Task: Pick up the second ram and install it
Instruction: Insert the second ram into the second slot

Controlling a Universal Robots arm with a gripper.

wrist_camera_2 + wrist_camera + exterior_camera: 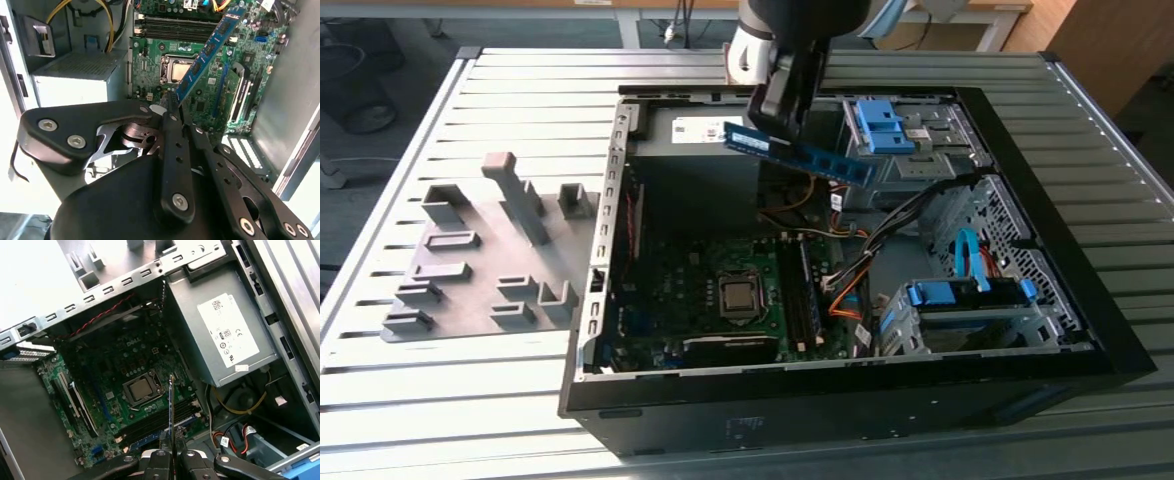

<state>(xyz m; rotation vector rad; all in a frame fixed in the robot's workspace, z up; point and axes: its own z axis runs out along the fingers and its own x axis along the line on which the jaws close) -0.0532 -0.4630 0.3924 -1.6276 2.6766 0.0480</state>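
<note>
My gripper (767,128) hangs over the far part of the open computer case (606,240), shut on the second ram (807,155) near its middle. The ram is a thin blue stick with black chips, tilted and held in the air above the case. In the second wrist view the ram (210,47) slants away from my gripper (172,102) over the green motherboard (150,65). In the first wrist view the ram (171,405) shows edge-on, rising from my gripper (171,452) above the long black memory slots (155,424).
The processor socket (740,297) lies mid-board beside the slots (807,295). A grey power supply (225,335) fills the far corner. Blue-tabbed drive cages (967,295) and cable bundles (854,270) crowd the exterior view's right. A grey holder plate with blocks (480,260) lies outside the case.
</note>
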